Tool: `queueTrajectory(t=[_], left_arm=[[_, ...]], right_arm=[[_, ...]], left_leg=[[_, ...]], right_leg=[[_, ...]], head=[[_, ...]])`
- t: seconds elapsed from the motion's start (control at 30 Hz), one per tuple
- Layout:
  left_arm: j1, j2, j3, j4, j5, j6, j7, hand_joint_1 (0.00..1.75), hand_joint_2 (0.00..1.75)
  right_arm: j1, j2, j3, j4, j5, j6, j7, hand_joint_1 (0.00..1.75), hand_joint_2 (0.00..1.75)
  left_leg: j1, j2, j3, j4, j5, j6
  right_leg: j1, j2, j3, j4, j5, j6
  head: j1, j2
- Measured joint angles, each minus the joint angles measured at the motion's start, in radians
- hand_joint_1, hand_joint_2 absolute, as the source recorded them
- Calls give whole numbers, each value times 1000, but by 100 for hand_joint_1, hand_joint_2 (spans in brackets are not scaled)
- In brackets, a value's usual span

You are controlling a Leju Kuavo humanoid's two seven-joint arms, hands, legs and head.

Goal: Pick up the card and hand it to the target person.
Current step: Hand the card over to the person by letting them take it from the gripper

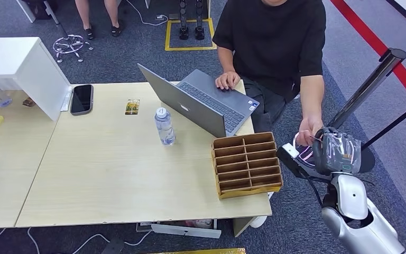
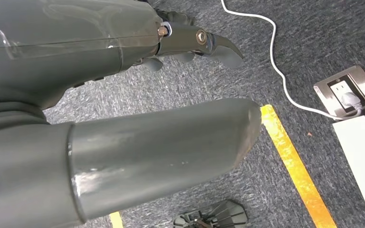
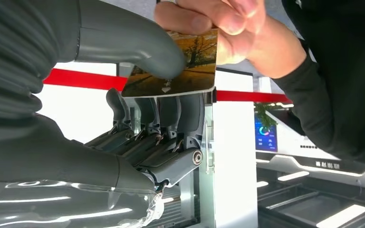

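My right hand (image 1: pixel 335 151) is raised off the table's right end, in front of a seated person in a black shirt (image 1: pixel 275 37). In the right wrist view a card (image 3: pixel 185 78) with an autumn-tree picture is pinched between my thumb (image 3: pixel 138 40) and my dark fingers (image 3: pixel 164 111). The person's hand (image 3: pixel 223 23) grips the card's far edge at the same time; in the head view that hand (image 1: pixel 309 129) meets mine. My left hand (image 2: pixel 123 95) hangs over grey carpet, fingers apart and holding nothing.
On the wooden table (image 1: pixel 100 180) stand a slotted wooden organiser (image 1: pixel 247 164), a water bottle (image 1: pixel 164 126), an open laptop (image 1: pixel 201 103), a phone (image 1: pixel 81 98) and another small card (image 1: pixel 132 107). A black barrier post (image 1: pixel 370 84) rises to my right.
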Motion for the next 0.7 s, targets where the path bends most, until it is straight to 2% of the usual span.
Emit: queueTrajectory(t=[0.07,0.13,0.5,0.7], left_arm=[[0,0,0,0,-1,0,0,0,0],[0,0,0,0,-3,0,0,0,0],[0,0,0,0,-10,0,0,0,0],[0,0,0,0,-12,1,0,0,0]], right_arm=[[4,0,1,8,4,6,0,35,175],[6,0,1,14,6,12,0,1,175],[10,0,17,47,14,72,3,0,175],[11,0,24,57,43,71,24,0,175]], left_leg=[[0,0,0,0,0,0],[0,0,0,0,0,0],[0,0,0,0,0,0],[0,0,0,0,0,0]], right_leg=[[0,0,0,0,0,0],[0,0,0,0,0,0],[0,0,0,0,0,0],[0,0,0,0,0,0]], head=[[0,0],[0,0],[0,0],[0,0]])
